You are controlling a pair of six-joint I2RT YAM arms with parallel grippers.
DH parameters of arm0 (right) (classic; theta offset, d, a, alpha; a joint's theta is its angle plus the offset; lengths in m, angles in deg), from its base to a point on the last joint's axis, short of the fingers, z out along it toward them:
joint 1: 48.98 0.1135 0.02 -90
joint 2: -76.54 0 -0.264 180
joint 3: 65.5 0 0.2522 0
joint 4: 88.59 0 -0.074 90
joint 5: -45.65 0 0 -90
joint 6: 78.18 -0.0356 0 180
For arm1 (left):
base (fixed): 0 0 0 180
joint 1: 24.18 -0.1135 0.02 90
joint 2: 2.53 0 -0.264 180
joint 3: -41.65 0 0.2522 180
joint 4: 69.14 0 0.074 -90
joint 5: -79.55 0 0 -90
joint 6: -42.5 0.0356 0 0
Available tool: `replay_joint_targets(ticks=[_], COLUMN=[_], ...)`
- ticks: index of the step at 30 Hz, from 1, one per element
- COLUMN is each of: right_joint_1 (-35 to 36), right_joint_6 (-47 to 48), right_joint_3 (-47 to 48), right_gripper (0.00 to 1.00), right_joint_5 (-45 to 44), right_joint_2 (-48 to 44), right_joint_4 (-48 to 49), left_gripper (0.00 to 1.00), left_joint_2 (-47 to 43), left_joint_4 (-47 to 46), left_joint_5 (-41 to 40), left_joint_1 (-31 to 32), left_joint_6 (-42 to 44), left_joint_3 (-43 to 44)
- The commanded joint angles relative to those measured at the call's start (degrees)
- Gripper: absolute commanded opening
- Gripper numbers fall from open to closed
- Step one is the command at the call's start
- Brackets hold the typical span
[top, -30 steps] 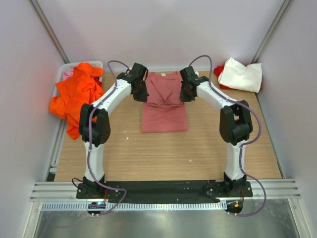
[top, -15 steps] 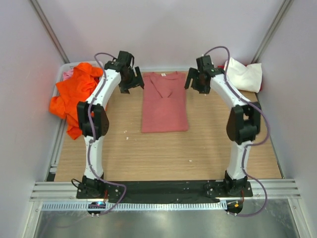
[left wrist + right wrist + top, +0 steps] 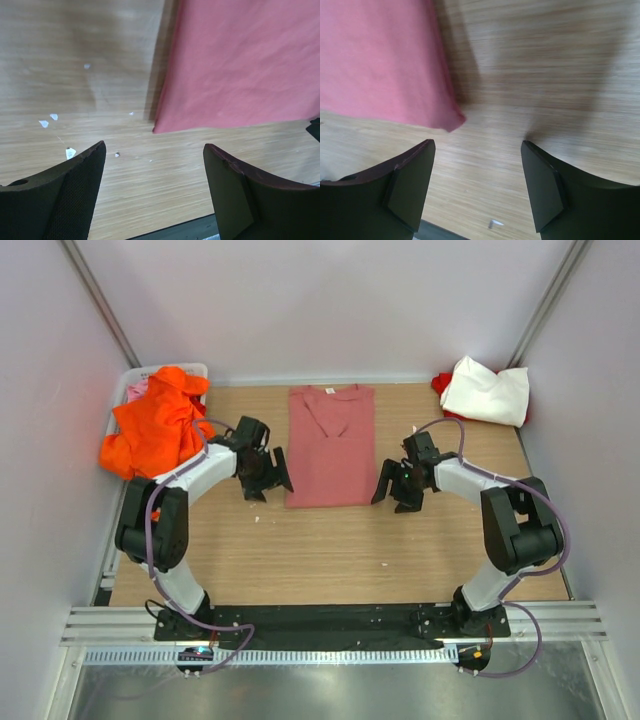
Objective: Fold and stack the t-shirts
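Top external view: a wooden table (image 3: 330,560) between pale walls, with both arms bent inward from the near edge.
Salmon-pink t-shirt (image 3: 331,450): lies flat mid-table toward the far edge. Its sleeves are folded in, so it forms a tall rectangle with the neckline far and the hem near.
Orange t-shirt (image 3: 155,430): a crumpled heap at the far left, spilling over the white bin (image 3: 192,368) and the table's left edge.
White t-shirt (image 3: 487,390): bundled in the far right corner.
Red t-shirt (image 3: 441,383): only a sliver shows, under the white one's left side.
Lighter pink t-shirt (image 3: 137,390): a small patch in the bin behind the orange heap.
Left gripper (image 3: 270,486): low over bare wood just left of the salmon-pink hem corner, fingers spread wide and holding nothing. The left wrist view shows that corner beyond the gap, untouched.
Right gripper (image 3: 392,498): just right of the other hem corner, fingers also wide apart and empty. The cloth corner sits off the left finger.
White flecks (image 3: 49,120): scattered on the wood left of the shirt.
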Motion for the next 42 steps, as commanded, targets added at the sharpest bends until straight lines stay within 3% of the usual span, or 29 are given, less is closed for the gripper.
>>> replay_joint_targets(ticks=[1, 11, 20, 24, 29, 31, 32, 33, 35, 36, 42], right_joint_1=[-0.08, 0.1, 0.18, 0.1, 0.1, 0.1, 0.1, 0.1, 0.1, 0.18, 0.01], right_joint_6=[-1.24, -2.48, -2.92, -2.92, -2.48, -2.39, -2.3, -2.13, -2.04, -1.95, -1.07], right_joint_3=[-3.12, -4.18, -4.0, -3.65, -3.39, -3.39, -3.39, -3.39, -3.47, -3.65, -5.93], right_gripper=[0.76, 0.61, 0.3, 0.25, 0.16, 0.11, 0.04, 0.01, 0.01, 0.01, 0.02], right_joint_5=[4.65, 5.8, 6.06, 5.97, 5.97, 5.97, 5.97, 5.97, 6.06, 5.97, 4.66], right_joint_2=[-3.16, 2.38, 5.81, 6.42, 6.86, 6.86, 6.86, 6.78, 6.51, 6.25, 2.12], right_joint_4=[7.62, 12.63, 14.57, 14.57, 14.4, 14.31, 14.22, 14.13, 13.78, 13.69, 11.68], left_gripper=[0.79, 0.78, 0.74, 0.55, 0.47, 0.37, 0.33, 0.23, 0.13, 0.03, 0.0], left_joint_2=[-4.1, -2.61, 0.12, 0.82, 0.64, 1.0, 1.35, 1.52, 1.61, 1.53, -2.33], left_joint_4=[-9.41, -19.08, -21.63, -22.33, -23.3, -24.09, -24.27, -24.44, -24.71, -24.71, -24.45], left_joint_5=[2.49, 4.24, 4.5, 5.3, 4.51, 4.51, 4.42, 4.24, 4.07, 3.98, 2.93], left_joint_1=[1.37, 1.98, 2.07, 2.51, 4.26, 4.62, 4.71, 4.71, 4.71, 4.71, 5.85], left_joint_6=[-2.43, -4.98, -5.42, -5.51, -5.77, -5.94, -6.03, -6.12, -6.12, -6.12, -5.68], left_joint_3=[-5.27, -15.74, -16.36, -16.88, -18.2, -18.82, -18.91, -19.08, -19.08, -19.08, -20.57])
